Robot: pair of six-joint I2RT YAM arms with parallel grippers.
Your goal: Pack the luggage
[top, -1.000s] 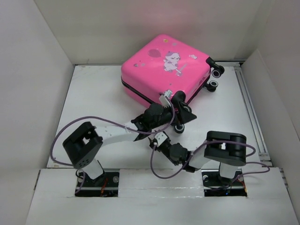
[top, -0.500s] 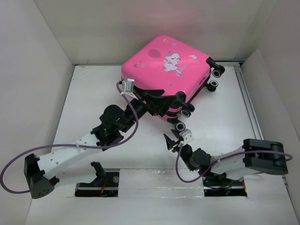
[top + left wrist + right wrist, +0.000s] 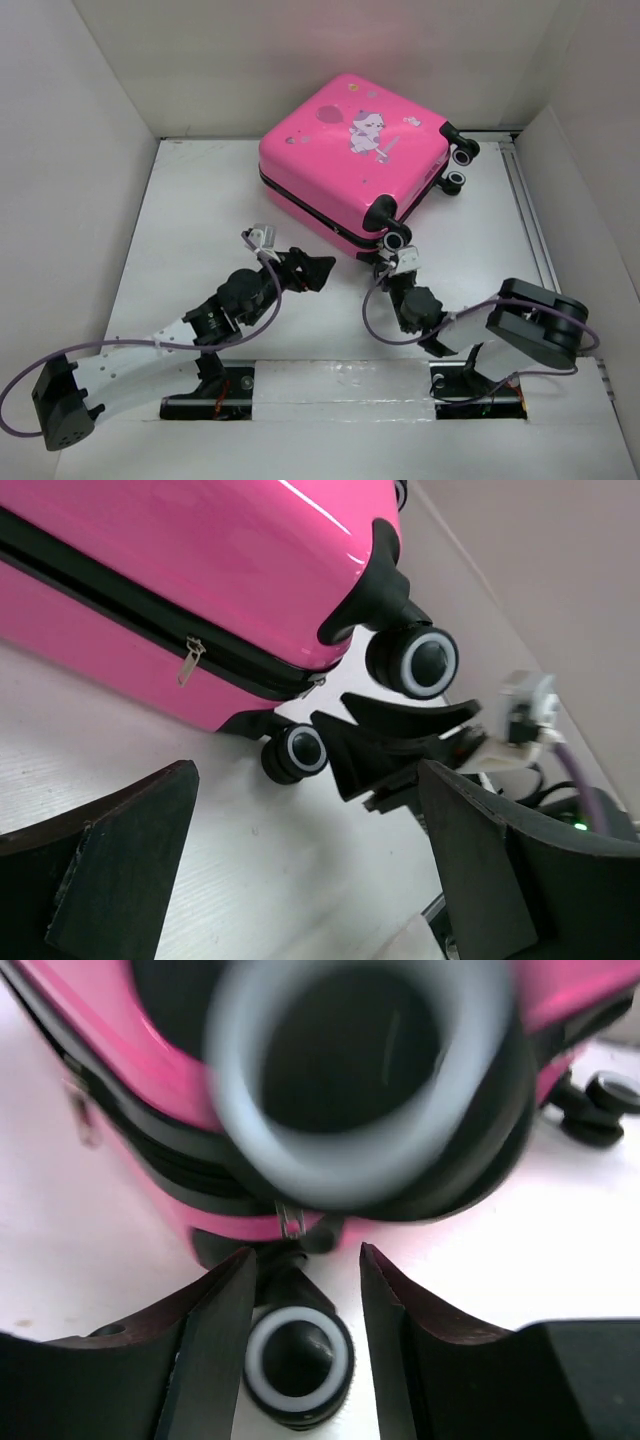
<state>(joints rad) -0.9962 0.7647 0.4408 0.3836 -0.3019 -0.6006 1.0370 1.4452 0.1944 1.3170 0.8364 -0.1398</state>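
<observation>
Left gripper (image 3: pixel 320 272) spread wide, empty, right gripper (image 3: pixel 305 1252) half-open, just beside luggage (image 3: pixel 340 150) wheel (image 3: pixel 298 1355)

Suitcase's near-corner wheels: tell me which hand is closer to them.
Right. The right hand is right at the wheels, with the lower one between its jaws. The left hand hangs open off to their left, clear of the pink suitcase.

a white tabletop (image 3: pixel 190 210) lies under the left claw (image 3: pixel 318 270) and stretches beyond it. plain white walls (image 3: pixel 80 150) rise to its left and far ahead. a pale rail (image 3: pixel 530 225) edges the tabletop, right of the right claw (image 3: pixel 386 268).
</observation>
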